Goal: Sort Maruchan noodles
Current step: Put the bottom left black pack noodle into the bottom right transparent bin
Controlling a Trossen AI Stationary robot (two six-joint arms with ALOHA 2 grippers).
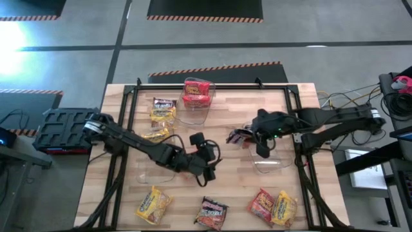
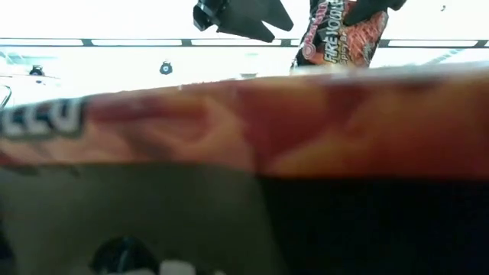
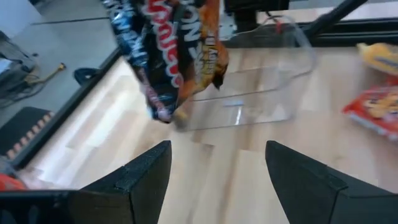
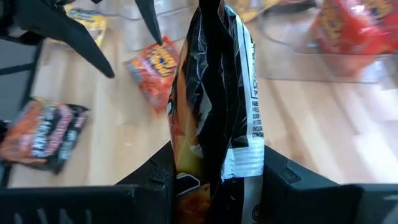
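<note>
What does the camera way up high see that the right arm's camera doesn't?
Only the high view shows both arms whole, most of the wooden table, and the open left gripper hovering low over it. Only the right wrist view shows the white printed strip along the dark packet pinched by the right gripper. Both show that dark packet, another dark packet lying flat, and red packets in a clear bin.

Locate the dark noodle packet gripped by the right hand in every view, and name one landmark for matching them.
High view: dark packet right of centre, at the right hand, beside a clear bin.
Low view: hanging at the top edge, over a blurred packet blocking the lens.
Left wrist view: dangling near the top, before the clear bin.
Right wrist view: centre, upright between the fingers.
Shared landmark: the clear bin.
</note>
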